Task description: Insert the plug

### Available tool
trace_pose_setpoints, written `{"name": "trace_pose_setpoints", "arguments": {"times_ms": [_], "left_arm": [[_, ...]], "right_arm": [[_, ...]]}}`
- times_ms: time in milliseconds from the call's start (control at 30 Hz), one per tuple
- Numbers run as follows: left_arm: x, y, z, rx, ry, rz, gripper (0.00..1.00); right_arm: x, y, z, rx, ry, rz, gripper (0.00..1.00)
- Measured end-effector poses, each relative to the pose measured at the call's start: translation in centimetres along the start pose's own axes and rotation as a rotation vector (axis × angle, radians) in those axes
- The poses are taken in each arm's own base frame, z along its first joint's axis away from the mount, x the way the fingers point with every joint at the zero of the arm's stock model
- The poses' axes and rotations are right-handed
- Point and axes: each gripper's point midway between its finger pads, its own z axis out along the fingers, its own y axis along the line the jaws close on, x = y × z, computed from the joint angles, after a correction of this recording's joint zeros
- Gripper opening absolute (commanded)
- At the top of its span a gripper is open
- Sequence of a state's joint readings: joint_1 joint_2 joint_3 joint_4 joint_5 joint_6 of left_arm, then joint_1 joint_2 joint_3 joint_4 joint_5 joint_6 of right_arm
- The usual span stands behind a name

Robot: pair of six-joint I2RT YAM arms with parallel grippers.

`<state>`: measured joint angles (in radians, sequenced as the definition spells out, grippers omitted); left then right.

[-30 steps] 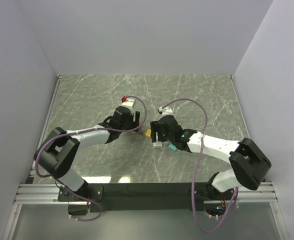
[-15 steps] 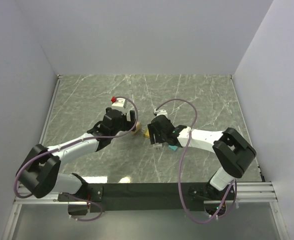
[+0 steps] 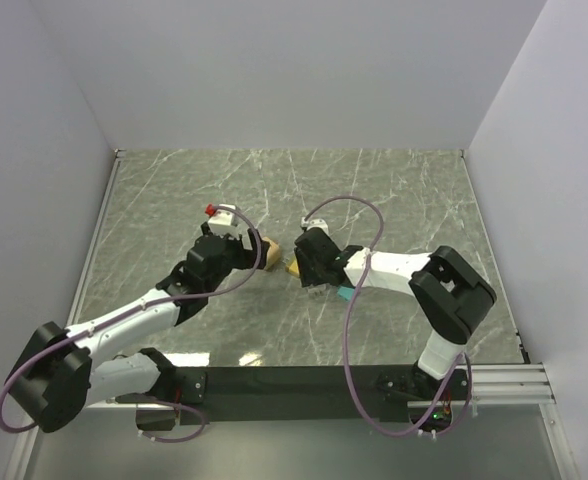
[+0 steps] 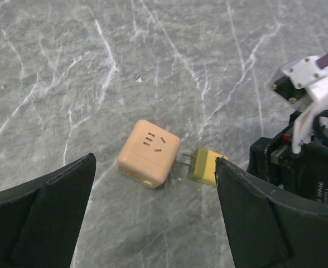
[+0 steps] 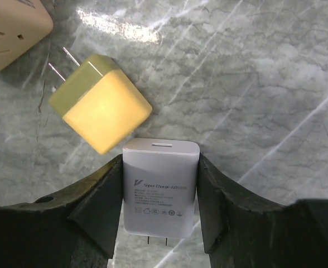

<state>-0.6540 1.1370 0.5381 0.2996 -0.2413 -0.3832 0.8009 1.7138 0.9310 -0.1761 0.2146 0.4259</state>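
Fingers (image 5: 100, 207) of the right gripper (image 5: 160, 162) pinch a white rectangular plastic charger (image 5: 160, 192) by its sides, low over the grey marble table (image 3: 394, 190), its prongs pointing back toward the wrist. The left gripper (image 4: 154, 167) hovers spread wide above a peach plastic socket cube (image 4: 149, 152). Nothing looks plugged in yet. A squat yellow plug (image 4: 204, 166) lies loose just beside the cube, its two prongs aimed at the cube's side. Turning the prongs to a slot and pressing home is all left to do, I'd say.
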Motion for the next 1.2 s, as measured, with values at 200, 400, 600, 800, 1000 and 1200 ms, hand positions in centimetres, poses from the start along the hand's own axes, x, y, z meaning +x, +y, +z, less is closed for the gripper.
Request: {"name": "trace_pose_setpoints", "arguments": {"times_ms": [200,400,600,800,1000,1200], "left_arm": [[-2.1,-1.1,-0.8,0.054,-0.08,-0.021,0.94],[-1.8,-1.3,-0.8,0.078,-0.084,-0.018,0.94],[-0.3,-2.5,-1.6,0.177,-0.071,0.003,0.94],[-0.8,-6.6,-2.9,0.354,-0.116,0.004,0.94],[-2.6,-10.4,-4.1,0.493,-0.197,-0.034,0.94],[-2.5,-11.2,-3.4,0.515,-0.21,-0.085,0.94]], "right_arm": [[-2.0,0.0,-2.3,-0.015,-0.062,0.008,0.0],[-7.8,1.2,-7.3,-0.107,-0.28,0.04,0.0],[-12.4,2.2,-10.7,-0.191,-0.478,0.087,0.0],[-14.6,2.2,-13.6,-0.242,-0.603,0.187,0.0],[-15.6,2.6,-14.7,-0.296,-0.658,0.257,0.0],[-14.5,3.2,-14.1,-0.343,-0.633,0.275,0.0]]}}
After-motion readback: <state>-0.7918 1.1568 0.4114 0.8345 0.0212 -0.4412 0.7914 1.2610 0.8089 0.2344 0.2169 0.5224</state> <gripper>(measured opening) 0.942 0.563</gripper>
